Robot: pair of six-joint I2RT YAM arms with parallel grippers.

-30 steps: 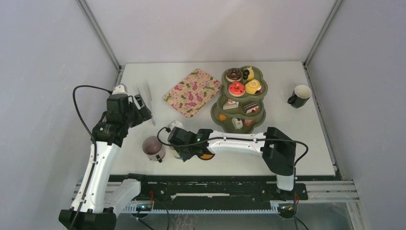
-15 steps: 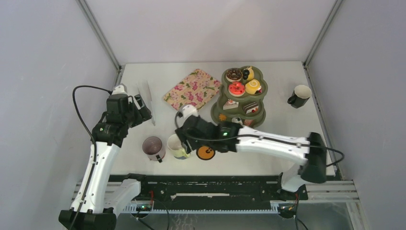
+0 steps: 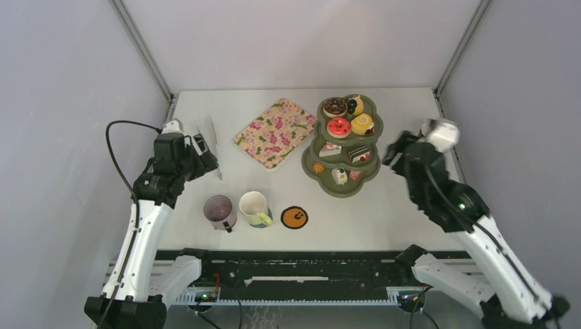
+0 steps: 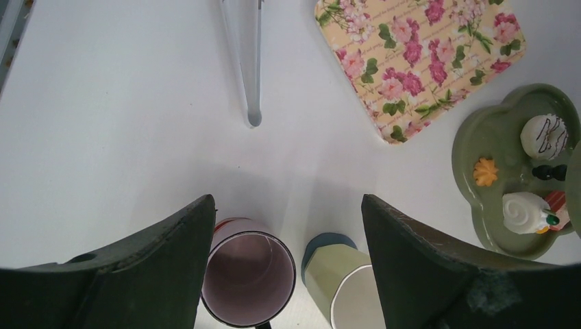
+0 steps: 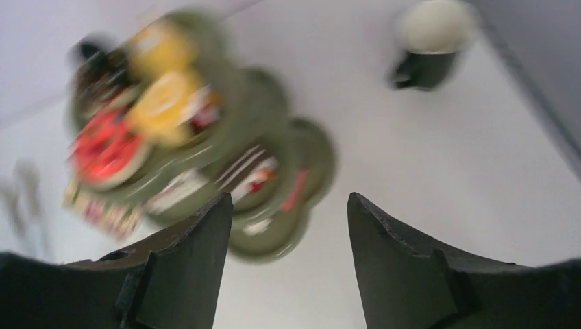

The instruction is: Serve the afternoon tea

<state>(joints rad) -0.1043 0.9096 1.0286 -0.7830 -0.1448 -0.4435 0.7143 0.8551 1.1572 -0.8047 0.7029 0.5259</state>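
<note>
Stand (image 3: 342, 190) loaded with toy cakes (image 3: 338, 127), back right of table (image 3: 356, 219). Pink-lined mug (image 3: 219, 210) and cream mug (image 3: 253, 205) side by side near front; black mug (image 5: 425, 51) far right. Left gripper (image 4: 288, 226) spread, empty. Right gripper (image 5: 284, 226) spread, empty, raised beside stand.

White table (image 3: 404, 110) sitting in booth; pale grey walls (image 3: 301, 41) enclosing three sides; aluminium posts (image 3: 142, 48) rising at rear corners; soft light falling evenly.
</note>
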